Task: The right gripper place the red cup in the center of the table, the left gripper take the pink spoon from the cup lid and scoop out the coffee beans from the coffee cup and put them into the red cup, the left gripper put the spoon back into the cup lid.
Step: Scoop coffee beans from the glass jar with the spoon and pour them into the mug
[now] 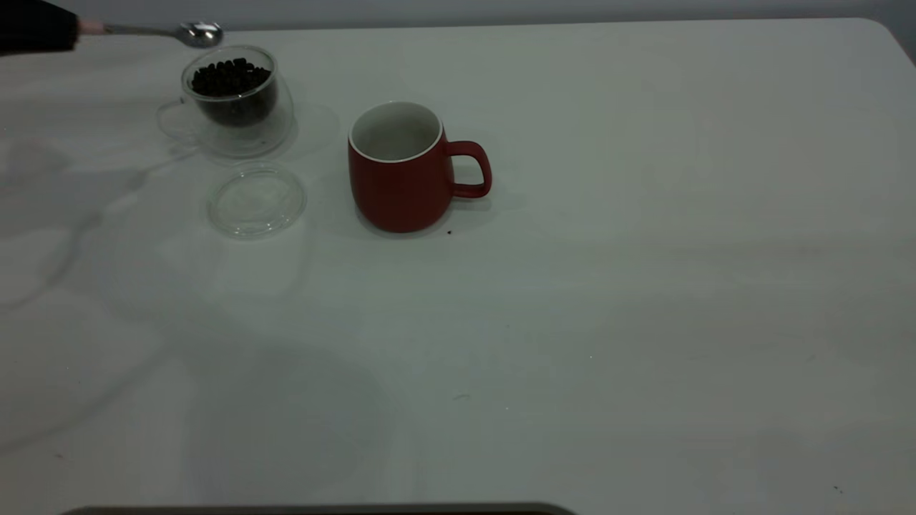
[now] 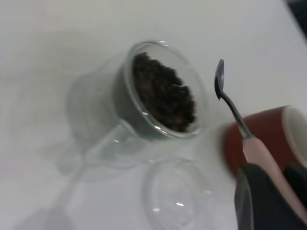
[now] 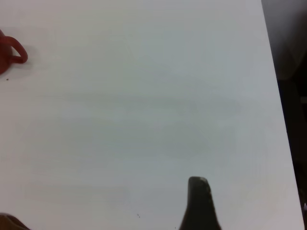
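My left gripper (image 1: 36, 28) is at the far left edge of the table (image 1: 644, 286), shut on the pink spoon (image 1: 150, 31). The spoon's shiny bowl is empty and hovers just behind the rim of the coffee cup (image 1: 232, 107). The coffee cup holds a heap of coffee beans (image 1: 230, 77). The cup lid (image 1: 256, 200) lies bare in front of it. The red cup (image 1: 401, 172) stands upright to the right, its inside white and empty. In the left wrist view the gripper (image 2: 283, 191) pinches the spoon's (image 2: 230, 103) pink handle beside the beans (image 2: 163, 93). My right gripper (image 3: 103, 203) is out of the exterior view.
In the right wrist view one black finger (image 3: 199, 206) shows over bare table, with the red cup's handle (image 3: 12, 52) far off and the table's edge (image 3: 280, 120) near. A tiny dark speck (image 1: 449, 232) lies by the red cup.
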`<action>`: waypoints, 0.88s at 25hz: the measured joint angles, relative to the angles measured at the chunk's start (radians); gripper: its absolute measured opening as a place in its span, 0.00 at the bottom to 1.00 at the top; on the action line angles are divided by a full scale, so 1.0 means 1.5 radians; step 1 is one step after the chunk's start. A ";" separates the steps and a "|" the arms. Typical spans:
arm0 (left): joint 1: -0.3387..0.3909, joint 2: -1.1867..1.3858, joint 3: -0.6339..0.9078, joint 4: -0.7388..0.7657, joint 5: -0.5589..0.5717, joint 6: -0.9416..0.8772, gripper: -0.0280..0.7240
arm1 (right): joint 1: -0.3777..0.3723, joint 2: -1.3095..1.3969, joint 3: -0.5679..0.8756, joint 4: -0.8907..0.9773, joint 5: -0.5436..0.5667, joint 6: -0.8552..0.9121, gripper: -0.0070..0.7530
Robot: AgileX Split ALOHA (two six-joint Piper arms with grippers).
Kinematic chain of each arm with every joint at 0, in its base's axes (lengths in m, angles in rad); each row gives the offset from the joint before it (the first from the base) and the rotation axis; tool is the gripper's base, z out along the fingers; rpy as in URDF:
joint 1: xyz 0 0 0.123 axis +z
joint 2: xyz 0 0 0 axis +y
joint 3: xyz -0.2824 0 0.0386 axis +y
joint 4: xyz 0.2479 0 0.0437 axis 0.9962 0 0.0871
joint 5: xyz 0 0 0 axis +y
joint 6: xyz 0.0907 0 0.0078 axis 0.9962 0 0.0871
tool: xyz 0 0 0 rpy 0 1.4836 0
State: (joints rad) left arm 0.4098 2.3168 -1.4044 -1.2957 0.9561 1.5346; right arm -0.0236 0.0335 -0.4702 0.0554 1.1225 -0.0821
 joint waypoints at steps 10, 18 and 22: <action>-0.046 0.014 0.000 -0.001 -0.107 0.041 0.20 | 0.000 0.000 0.000 0.000 0.000 0.000 0.79; -0.046 0.046 0.000 -0.018 -0.095 0.019 0.20 | 0.000 0.000 0.000 0.000 0.000 0.000 0.79; -0.046 0.053 0.000 -0.020 -0.087 -0.025 0.20 | 0.000 0.000 0.000 0.000 0.000 0.000 0.79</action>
State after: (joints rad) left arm 0.3404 2.3961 -1.4044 -1.3263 0.8262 1.4973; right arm -0.0236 0.0335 -0.4702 0.0554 1.1225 -0.0821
